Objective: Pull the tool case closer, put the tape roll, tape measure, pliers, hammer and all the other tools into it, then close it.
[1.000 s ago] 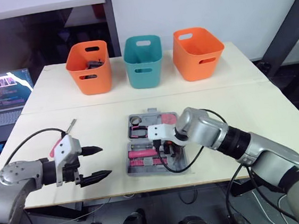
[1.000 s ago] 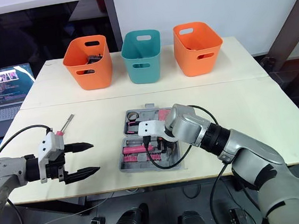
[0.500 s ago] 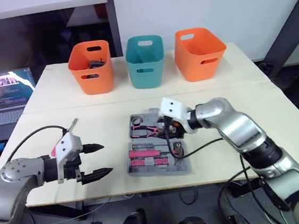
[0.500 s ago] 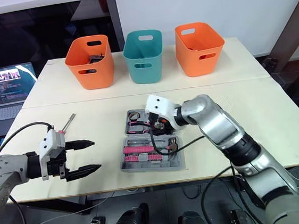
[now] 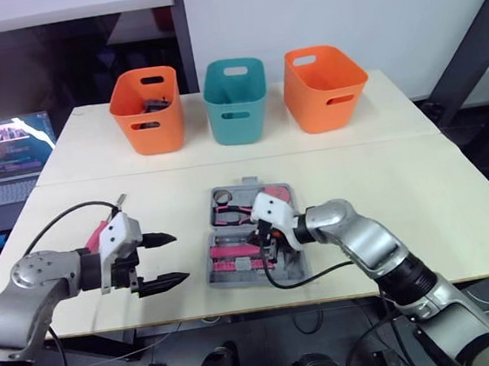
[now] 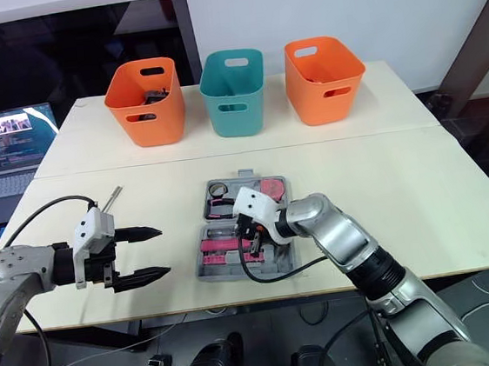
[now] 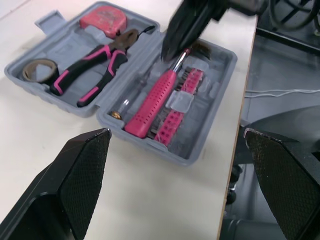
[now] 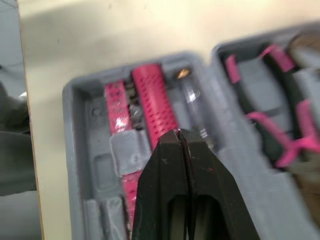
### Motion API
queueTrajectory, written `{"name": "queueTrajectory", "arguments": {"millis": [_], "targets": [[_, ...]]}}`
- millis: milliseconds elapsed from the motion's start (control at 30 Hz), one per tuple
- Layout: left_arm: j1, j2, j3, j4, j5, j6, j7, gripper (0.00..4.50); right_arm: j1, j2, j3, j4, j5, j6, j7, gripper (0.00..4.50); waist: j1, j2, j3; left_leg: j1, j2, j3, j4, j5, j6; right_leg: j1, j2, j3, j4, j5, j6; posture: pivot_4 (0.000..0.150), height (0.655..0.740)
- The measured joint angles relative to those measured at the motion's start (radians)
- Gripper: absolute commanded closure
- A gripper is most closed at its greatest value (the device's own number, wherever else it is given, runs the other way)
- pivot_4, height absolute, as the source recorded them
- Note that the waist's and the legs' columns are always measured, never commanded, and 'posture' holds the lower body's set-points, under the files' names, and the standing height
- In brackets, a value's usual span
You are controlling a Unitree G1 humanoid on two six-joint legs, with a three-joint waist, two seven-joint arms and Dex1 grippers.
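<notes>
— Where to find the tool case (image 5: 299, 273)?
— Lying open on the table (image 5: 382, 160), mid-way along its front edge. Carrying the tape roll (image 7: 36, 69), pliers (image 7: 95, 62) and tape measure (image 7: 106, 14) in the far half, a pink hammer (image 7: 152, 97) in the near half.
— And the right gripper (image 8: 180, 134)?
— Pressed tight together, clamping nothing, poised over that hammer's shaft end; touching or not, hard to tell.
— The left gripper (image 5: 175, 258)?
— Spread wide, hovering left of the case, well apart from it, just in front of a thin pink-handled tool (image 5: 117, 202).
</notes>
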Motion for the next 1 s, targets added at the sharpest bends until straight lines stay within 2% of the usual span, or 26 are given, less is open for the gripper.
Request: {"name": "queueTrajectory", "arguments": {"millis": [200,1000], "targets": [[-0.004,0.0,-0.005,0.003,0.01,-0.014,-0.001,0.0,0.006,0.04,0.008,0.095,-0.019,-0.027,-0.013,4.46,-0.003,0.0,0.0,0.001,0.0,0.0,0.0,0.0,0.0,0.001,0.0,0.0,0.0,0.0,0.0,0.15,0.74],[-0.024,0.001,-0.011,0.019,0.031,-0.015,-0.009,0.0,0.032,0.059,-0.007,0.168,-0.037,-0.064,0.023,4.46,0.0,-0.004,-0.019,0.006,0.0,0.0,-0.001,-0.001,0.0,0.004,-0.001,0.0,-0.003,0.0,0.0,0.15,0.74]]}}
